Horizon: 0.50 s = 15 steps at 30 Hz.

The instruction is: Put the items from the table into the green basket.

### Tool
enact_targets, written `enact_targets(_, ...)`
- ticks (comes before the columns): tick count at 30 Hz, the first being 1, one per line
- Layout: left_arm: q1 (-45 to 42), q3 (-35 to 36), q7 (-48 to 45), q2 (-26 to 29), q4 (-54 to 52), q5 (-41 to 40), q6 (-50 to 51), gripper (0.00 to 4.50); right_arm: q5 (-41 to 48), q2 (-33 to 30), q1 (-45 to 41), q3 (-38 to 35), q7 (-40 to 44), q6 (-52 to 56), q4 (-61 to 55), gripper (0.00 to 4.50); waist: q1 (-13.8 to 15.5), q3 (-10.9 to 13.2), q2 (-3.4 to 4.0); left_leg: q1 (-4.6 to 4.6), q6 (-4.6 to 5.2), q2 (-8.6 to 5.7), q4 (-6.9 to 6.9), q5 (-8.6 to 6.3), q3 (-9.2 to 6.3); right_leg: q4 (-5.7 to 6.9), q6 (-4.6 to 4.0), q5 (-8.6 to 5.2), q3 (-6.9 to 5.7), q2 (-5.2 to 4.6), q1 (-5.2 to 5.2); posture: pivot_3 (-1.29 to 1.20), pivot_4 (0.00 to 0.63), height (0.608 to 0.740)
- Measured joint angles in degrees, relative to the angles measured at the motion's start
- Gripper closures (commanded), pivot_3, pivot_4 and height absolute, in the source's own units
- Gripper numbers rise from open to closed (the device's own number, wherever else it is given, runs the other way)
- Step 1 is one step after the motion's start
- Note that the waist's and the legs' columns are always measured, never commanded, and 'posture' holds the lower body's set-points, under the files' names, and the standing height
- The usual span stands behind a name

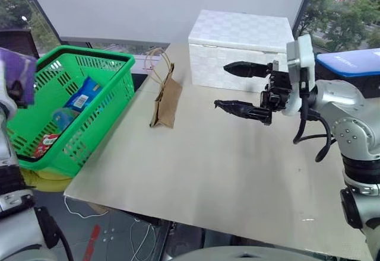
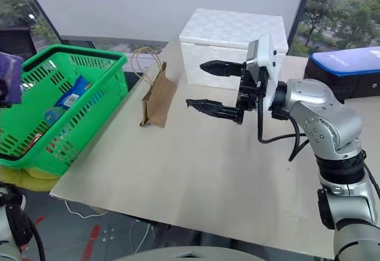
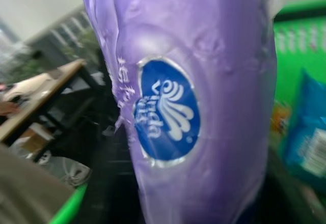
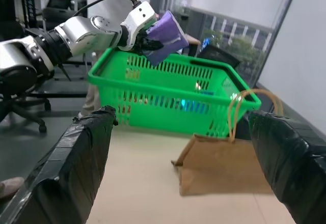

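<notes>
Beige table (image 1: 225,172), window glass (image 1: 15,6) behind

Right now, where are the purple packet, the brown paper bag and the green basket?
purple packet (image 4: 165,33): right wrist view, on its purple face.
brown paper bag (image 1: 167,99): left eye view, on the middle of its brown side.
green basket (image 2: 89,51): right eye view, on its thick far rim.

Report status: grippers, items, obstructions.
Left gripper holding purple packet over green basket. Right gripper open, empty, near brown paper bag. Nothing blocking.
</notes>
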Motion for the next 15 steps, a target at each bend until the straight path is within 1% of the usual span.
enact_targets(2,0.0,0.0,0.0,0.2,1.0,0.0,-1.9,0.23,0.0,-0.7,0.0,-0.2,0.0,0.6,-0.2,0.0,-0.5,0.0,0.0,0.0,0.0,0.02,0.0,0.0,0.0,0.01,-0.03,0.0,-0.15,-0.09,0.0,0.19,0.0,0.74)
enact_targets(3,0.0,0.1,-0.1,0.2,0.5,-1.1,-3.8,0.09,0.0,-1.4,0.3,-0.4,0.0,0.7,-0.7,0.0,-0.8,0.0,0.03,0.01,0.0,0.01,-0.01,0.0,0.01,0.02,-0.03,0.0,-0.22,-0.15,0.0,0.19,0.0,0.74)
enact_targets(5,0.0,0.3,-0.2,-0.4,-0.7,-2.0,-4.1,0.09,-0.1,-1.9,0.8,-0.6,-0.1,0.7,-1.2,0.0,-0.9,-0.1,0.02,0.01,0.01,0.01,0.0,0.0,0.03,0.01,-0.03,0.01,-0.27,-0.19,0.0,0.18,0.0,0.74)
enact_targets(8,-0.9,0.2,-3.1,-6.0,-9.8,-8.3,-3.9,0.09,-1.4,-4.4,5.4,-2.6,-1.3,0.5,-2.7,0.0,-0.6,-0.3,-0.03,-0.07,0.01,-0.05,0.04,0.0,-0.02,0.01,-0.03,0.01,-0.33,-0.33,0.02,0.15,0.0,0.74)
enact_targets(9,-1.1,-0.3,-4.1,-7.0,-11.8,-9.7,-3.4,0.09,-2.0,-5.2,6.8,-2.9,-1.7,0.5,-2.9,0.0,-0.5,-0.4,-0.06,-0.09,0.01,-0.07,0.05,0.0,-0.06,0.01,-0.03,0.01,-0.34,-0.34,0.02,0.14,0.0,0.74)
enact_targets(11,-2.0,-2.8,-7.8,-10.8,-19.4,-16.2,2.2,0.09,-4.5,-8.3,12.7,-4.9,-3.3,0.4,-3.5,0.0,-0.2,-0.6,-0.11,-0.16,0.02,-0.17,0.12,0.0,-0.2,0.02,-0.02,0.02,-0.36,-0.39,0.06,0.11,0.0,0.74)
enact_targets(12,-2.0,-5.6,-10.5,-12.7,-24.3,-20.2,5.8,0.09,-6.1,-9.9,16.1,-6.2,-4.1,0.2,-3.4,0.0,-0.3,-0.6,-0.08,-0.19,0.03,-0.19,0.12,0.0,-0.15,0.0,-0.02,0.02,-0.31,-0.4,0.06,0.09,0.0,0.74)
enact_targets(15,-1.9,-12.1,-14.0,-16.6,-32.5,-26.5,12.9,0.09,-8.7,-11.6,21.5,-9.5,-5.6,-0.5,-2.6,0.0,-1.3,-0.7,0.04,-0.11,0.05,-0.18,0.11,0.01,0.02,0.04,-0.02,0.02,-0.15,-0.34,0.06,0.04,0.0,0.74)
